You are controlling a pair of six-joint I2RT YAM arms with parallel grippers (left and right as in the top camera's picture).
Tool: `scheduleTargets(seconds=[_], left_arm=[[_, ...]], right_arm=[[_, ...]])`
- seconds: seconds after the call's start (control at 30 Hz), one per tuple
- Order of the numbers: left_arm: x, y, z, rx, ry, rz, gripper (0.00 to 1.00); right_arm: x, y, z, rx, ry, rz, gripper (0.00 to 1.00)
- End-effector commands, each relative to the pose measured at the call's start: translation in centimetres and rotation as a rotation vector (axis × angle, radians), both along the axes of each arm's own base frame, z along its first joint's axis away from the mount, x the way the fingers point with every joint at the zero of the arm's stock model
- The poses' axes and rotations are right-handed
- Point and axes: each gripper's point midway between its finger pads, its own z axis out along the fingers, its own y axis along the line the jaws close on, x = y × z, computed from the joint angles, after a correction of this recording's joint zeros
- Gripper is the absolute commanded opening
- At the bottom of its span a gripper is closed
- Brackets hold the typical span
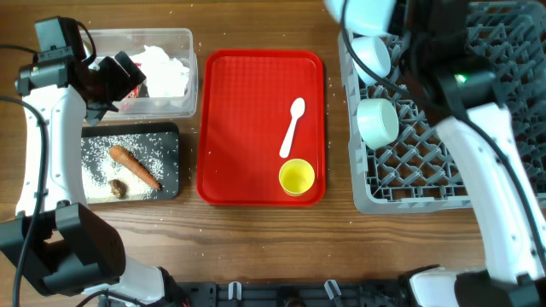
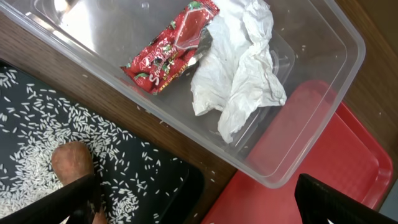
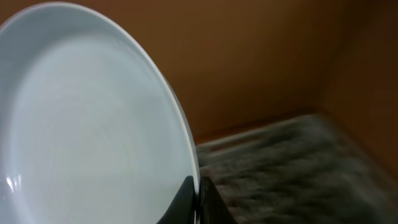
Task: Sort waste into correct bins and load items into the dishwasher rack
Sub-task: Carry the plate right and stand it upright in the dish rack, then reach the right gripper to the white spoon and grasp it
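My right gripper (image 3: 198, 200) is shut on the rim of the pale blue plate (image 3: 93, 137), held on edge above the back of the grey dishwasher rack (image 1: 426, 162). The plate (image 1: 363, 13) shows at the top edge of the overhead view. A pale blue bowl (image 1: 373, 53) and a mint-green bowl (image 1: 377, 119) sit in the rack. My left gripper (image 2: 199, 208) hangs open and empty over the near edge of the clear tub (image 2: 323, 106), which holds a red wrapper (image 2: 171, 46) and white tissue (image 2: 239, 74).
The black tray (image 1: 171, 175) carries rice grains (image 1: 98, 162), a carrot piece (image 1: 134, 166) and a brown lump (image 1: 118, 187). On the red serving tray (image 1: 239, 128) lie a white spoon (image 1: 293, 126) and a yellow cup (image 1: 297, 176).
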Motion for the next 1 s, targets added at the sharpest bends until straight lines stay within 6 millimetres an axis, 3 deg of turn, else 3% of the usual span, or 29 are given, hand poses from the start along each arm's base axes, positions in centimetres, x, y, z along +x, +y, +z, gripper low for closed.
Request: scheduleTargets(seconds=[0.0, 0.07, 0.17, 0.37, 0.57, 0.67, 0.7, 0.73, 0.77, 0.9, 0.97], left_arm=[[-0.1, 0.3, 0.5, 0.008, -0.011, 0.009, 1.00], [-0.1, 0.3, 0.5, 0.008, -0.011, 0.009, 1.00], [-0.1, 0.3, 0.5, 0.008, -0.011, 0.009, 1.00], [-0.1, 0.3, 0.5, 0.008, -0.011, 0.009, 1.00], [-0.1, 0.3, 0.5, 0.008, -0.011, 0.009, 1.00], [-0.1, 0.3, 0.5, 0.008, -0.011, 0.009, 1.00], [-0.1, 0.3, 0.5, 0.008, -0.011, 0.009, 1.00], [-0.1, 0.3, 0.5, 0.008, -0.011, 0.009, 1.00], [-0.1, 0.3, 0.5, 0.008, -0.011, 0.009, 1.00], [-0.1, 0.3, 0.5, 0.008, -0.011, 0.009, 1.00], [-0.1, 0.3, 0.5, 0.008, -0.011, 0.009, 1.00]], right_arm=[[-4.3, -6.9, -0.2, -0.427, 0.218, -0.367, 0.04], [-4.5, -8.1, -1.4, -0.526, 0.332, -0.371, 0.04], [-4.3, -10.0, -4.7, -0.652, 0.534, -0.338, 0.05], [-1.0, -8.4, -11.0, -0.631, 0.661, -0.118, 0.04], [0.9, -8.1, -16.0, -0.659, 0.767, -0.089, 0.04], [1.3, -8.0, -17.4, -0.667, 0.798, -0.081, 0.04], [1.3, -8.0, -17.7, -0.668, 0.802, -0.080, 0.09], [1.4, -7.9, -17.7, -0.662, 0.797, -0.078, 0.68], [1.6, -7.7, -18.0, -0.649, 0.795, -0.059, 1.00], [1.6, -7.1, -16.8, -0.595, 0.722, -0.085, 1.00], [1.7, -4.5, -15.9, -0.496, 0.647, -0.012, 1.00]])
